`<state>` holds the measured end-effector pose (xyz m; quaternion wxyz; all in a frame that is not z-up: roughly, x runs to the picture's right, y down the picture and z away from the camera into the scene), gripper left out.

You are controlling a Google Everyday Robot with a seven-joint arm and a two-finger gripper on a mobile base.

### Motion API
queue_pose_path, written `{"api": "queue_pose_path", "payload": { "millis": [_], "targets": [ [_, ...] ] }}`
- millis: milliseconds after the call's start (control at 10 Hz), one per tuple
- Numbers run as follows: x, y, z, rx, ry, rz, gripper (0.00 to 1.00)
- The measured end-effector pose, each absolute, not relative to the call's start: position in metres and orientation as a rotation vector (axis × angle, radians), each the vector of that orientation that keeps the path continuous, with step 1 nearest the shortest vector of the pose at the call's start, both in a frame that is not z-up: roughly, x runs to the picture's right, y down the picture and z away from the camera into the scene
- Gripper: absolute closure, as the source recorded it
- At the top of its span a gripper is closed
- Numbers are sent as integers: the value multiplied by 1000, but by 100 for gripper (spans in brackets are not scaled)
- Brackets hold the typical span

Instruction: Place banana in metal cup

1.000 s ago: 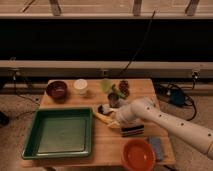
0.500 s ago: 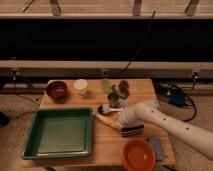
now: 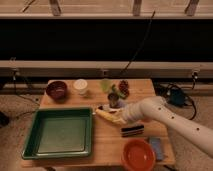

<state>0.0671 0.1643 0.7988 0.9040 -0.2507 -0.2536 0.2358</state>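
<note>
The banana (image 3: 107, 116) is small and yellow and lies low over the wooden table, just right of the green tray. My gripper (image 3: 116, 119) is at the end of the white arm that reaches in from the right, and it is shut on the banana's right end. The metal cup (image 3: 114, 100) is a short grey cylinder with a dark inside. It stands just behind the gripper, a little above it in the view, and the banana is in front of it.
A green tray (image 3: 40, 145) fills the table's left front. At the back stand a maroon bowl (image 3: 56, 90), a white cup (image 3: 80, 86), a pale green cup (image 3: 106, 85) and a dark red object (image 3: 123, 86). A black brush (image 3: 132, 131), an orange bowl (image 3: 137, 155) and a blue item (image 3: 156, 148) lie at the front right.
The arm's end has closed in on the banana, and the banana is still just in front of the metal cup.
</note>
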Motion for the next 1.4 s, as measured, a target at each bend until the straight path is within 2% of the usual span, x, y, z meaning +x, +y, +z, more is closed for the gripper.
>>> {"api": "queue_pose_path", "payload": {
  "millis": [500, 800, 1200, 1300, 1400],
  "targets": [
    [85, 109, 766, -470, -541, 457, 100],
    [103, 82, 788, -460, -520, 496, 100],
    [105, 72, 827, -475, -499, 544, 100],
    [101, 68, 832, -474, -498, 543, 98],
    [99, 64, 837, -467, -493, 548, 89]
  ]
}}
